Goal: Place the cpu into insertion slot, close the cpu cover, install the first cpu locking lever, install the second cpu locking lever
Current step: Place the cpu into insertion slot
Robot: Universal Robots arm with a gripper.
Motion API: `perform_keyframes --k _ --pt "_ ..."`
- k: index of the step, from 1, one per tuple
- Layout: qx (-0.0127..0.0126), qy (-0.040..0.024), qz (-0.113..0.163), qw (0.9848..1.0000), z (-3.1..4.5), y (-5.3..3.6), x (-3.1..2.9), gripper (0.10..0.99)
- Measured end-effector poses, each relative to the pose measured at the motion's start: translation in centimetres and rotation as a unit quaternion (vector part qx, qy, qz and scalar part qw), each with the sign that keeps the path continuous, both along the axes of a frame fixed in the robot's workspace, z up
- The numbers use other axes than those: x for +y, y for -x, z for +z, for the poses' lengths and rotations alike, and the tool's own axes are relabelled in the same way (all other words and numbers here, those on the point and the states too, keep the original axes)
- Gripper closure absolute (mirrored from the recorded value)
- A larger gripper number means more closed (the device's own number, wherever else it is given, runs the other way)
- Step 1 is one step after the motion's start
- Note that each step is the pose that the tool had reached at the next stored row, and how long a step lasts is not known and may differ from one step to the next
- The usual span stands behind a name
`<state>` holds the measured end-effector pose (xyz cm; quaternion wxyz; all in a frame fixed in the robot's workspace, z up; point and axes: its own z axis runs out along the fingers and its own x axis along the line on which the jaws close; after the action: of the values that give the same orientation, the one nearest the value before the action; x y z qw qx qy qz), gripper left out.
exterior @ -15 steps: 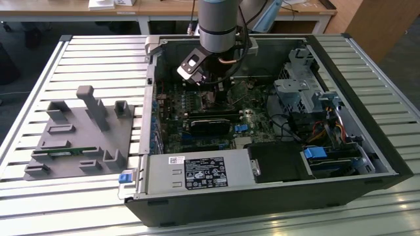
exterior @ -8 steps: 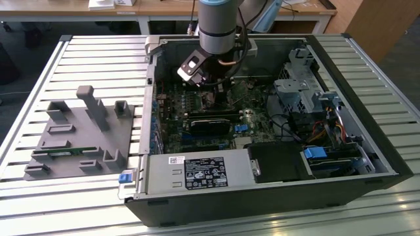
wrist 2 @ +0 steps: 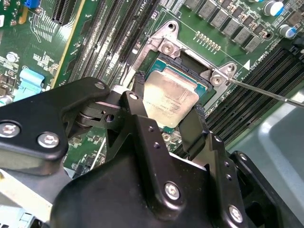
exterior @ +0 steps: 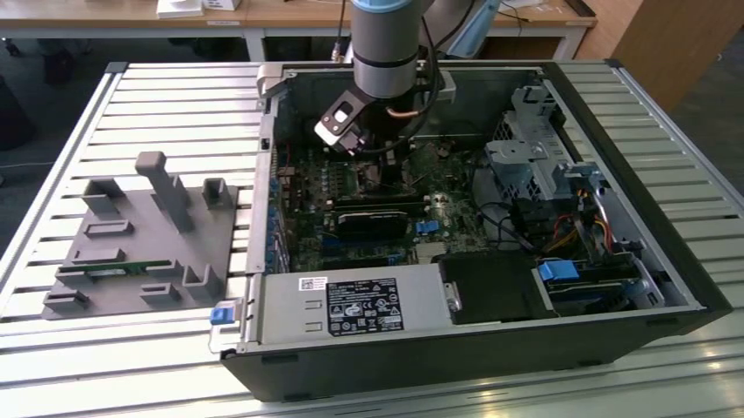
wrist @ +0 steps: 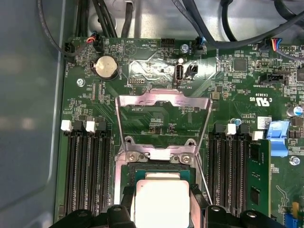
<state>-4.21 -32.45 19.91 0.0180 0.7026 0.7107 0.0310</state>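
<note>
Deep inside the computer case (exterior: 489, 361), the gripper (wrist 2: 168, 108) is clenched on the cpu (wrist 2: 172, 95) by two opposite edges, holding it at the insertion slot (wrist 2: 187, 62); whether seated or just above, I cannot tell. Placing looks to be the step in hand, with the cpu cover (wrist: 164, 99) swung open. Letting go would call for the cpu lying flat and square in the slot.
</note>
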Motion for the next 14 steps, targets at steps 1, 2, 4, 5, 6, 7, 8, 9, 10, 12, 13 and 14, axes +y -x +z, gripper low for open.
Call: perform_keyframes --k 1,2,4,5,6,7,8,9,10,12,13,14 --pt "-0.0001 -0.0001 0.0 1.0 -0.02 -0.03 0.02 0.545" --pt "-0.0001 -0.0002 0.0 1.0 -0.04 -0.07 0.03 0.545" --pt "0.0 -0.0001 0.0 1.0 -0.1 -0.13 0.05 0.545" --pt "0.0 -0.0001 0.0 1.0 -0.14 -0.14 0.06 0.545" --pt "0.0001 -0.0001 0.0 1.0 -0.2 -0.15 0.07 0.545" --pt "0.0002 -0.0001 0.0 1.0 -0.27 -0.15 0.09 0.545" --pt "0.0003 -0.0001 0.0 1.0 -0.35 -0.15 0.11 0.545" --pt "0.0003 -0.0001 0.0 1.0 -0.41 -0.15 0.14 0.545" --pt "0.0003 -0.0001 0.0 1.0 -0.46 -0.15 0.15 0.545" --pt "0.0004 0.0 0.0 1.0 -0.55 -0.15 0.19 0.545" --pt "0.0006 0.0001 0.0 1.0 -0.59 -0.15 0.19 0.545" --pt "0.0007 0.0002 0.0 1.0 -0.64 -0.15 0.2 0.545"
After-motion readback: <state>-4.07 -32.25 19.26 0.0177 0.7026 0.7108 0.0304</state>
